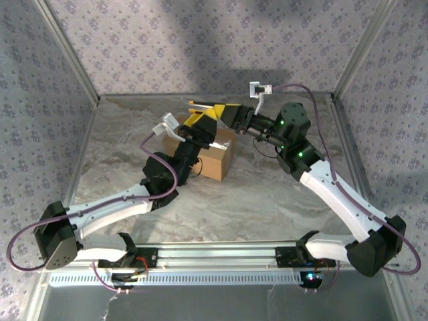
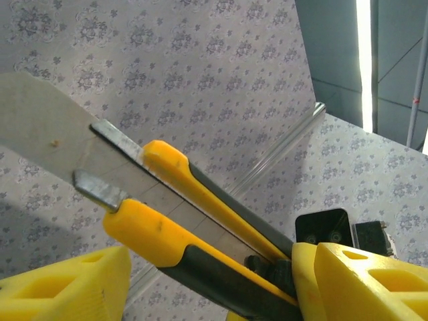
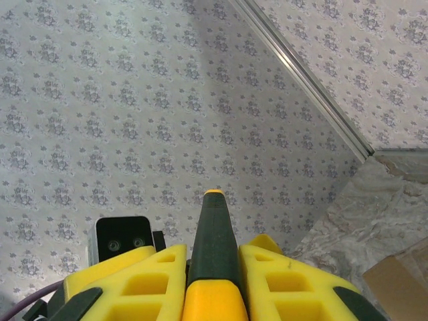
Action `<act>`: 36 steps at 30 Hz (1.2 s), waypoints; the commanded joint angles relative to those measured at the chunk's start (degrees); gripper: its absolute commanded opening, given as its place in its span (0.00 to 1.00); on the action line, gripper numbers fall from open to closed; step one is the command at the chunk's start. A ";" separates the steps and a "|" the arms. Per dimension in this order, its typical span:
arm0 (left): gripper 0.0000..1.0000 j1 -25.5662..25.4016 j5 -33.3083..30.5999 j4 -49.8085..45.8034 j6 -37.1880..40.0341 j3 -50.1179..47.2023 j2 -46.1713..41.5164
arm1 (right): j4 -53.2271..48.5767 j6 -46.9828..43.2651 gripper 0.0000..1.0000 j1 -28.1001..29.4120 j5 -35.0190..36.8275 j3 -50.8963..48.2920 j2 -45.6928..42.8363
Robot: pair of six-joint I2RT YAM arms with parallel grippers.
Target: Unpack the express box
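Small rectangular brown cardboard express box is found at the far middle of the bench, partly covered from above by the left arm; one corner of it is also caught by the right wrist camera. Its top is judged to be closed and flat, though the tape on the seam cannot be made out, and nothing is seen lying unpacked beside it, so the task is taken to be at an early stage. A yellow-and-black utility knife is held high above the box with its steel blade extended. Its handle is pinched by the right end effector, while the left end effector is spread wide on either side of it with a gap showing. Slitting the seam, folding back the flaps and lifting out whatever is inside are judged to be left. The bench is surfaced in grey-beige marble pattern and is bare around the box. It is enclosed by walls papered in a pale lilac floral print, with aluminium frame posts at the corners and a metal rail at the near edge carrying the arm bases.
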 commanded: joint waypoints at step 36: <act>0.70 20.87 0.38 -60.30 -8.60 -5.35 -30.20 | -30.52 -16.76 0.00 -15.71 10.63 9.59 -1.99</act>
